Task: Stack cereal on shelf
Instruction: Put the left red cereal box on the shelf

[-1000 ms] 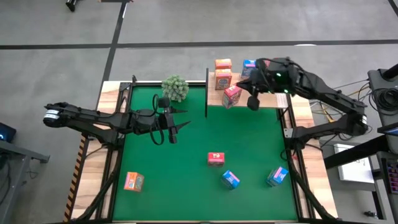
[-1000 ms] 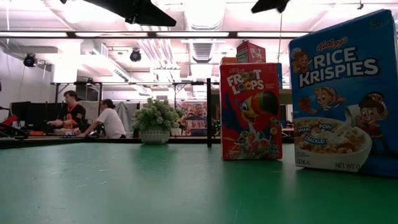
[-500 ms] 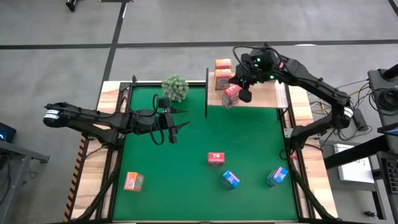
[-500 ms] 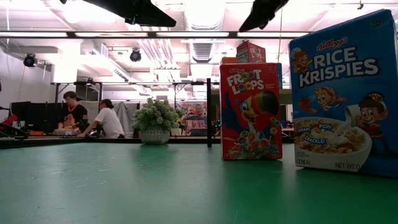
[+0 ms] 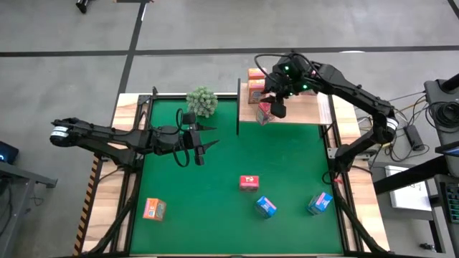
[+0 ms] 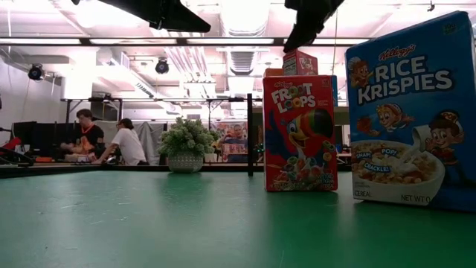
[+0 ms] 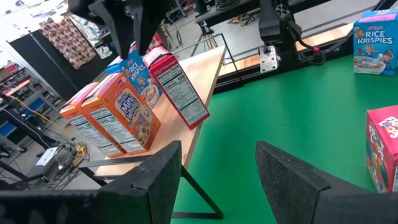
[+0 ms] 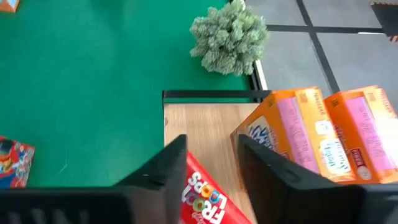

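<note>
My right gripper [image 5: 275, 107] is over the shelf [image 5: 310, 109] at the far right of the table, directly above a red box [image 5: 266, 111] that leans tilted at the shelf's front edge. In its wrist view the fingers [image 8: 163, 163] sit either side of that box's top with a little slack, so I read them as parted around it, not pinching. Beside the red box on the shelf stand two orange boxes [image 5: 257, 84], one behind the other, and the left wrist view shows a blue box [image 7: 138, 70] tucked behind the red one there. My left gripper [image 5: 199, 140] waits over the mat [image 5: 215, 186], left of centre, fingers spread and holding nothing. Still out on the mat: a red box [image 5: 248, 183] near the middle, two blue boxes [image 5: 265, 207] toward the near right, and an orange box [image 5: 153, 208] at the near left. The plant [image 5: 202, 101] sits at the mat's far edge, just left of the shelf's black post [image 5: 238, 107].
</note>
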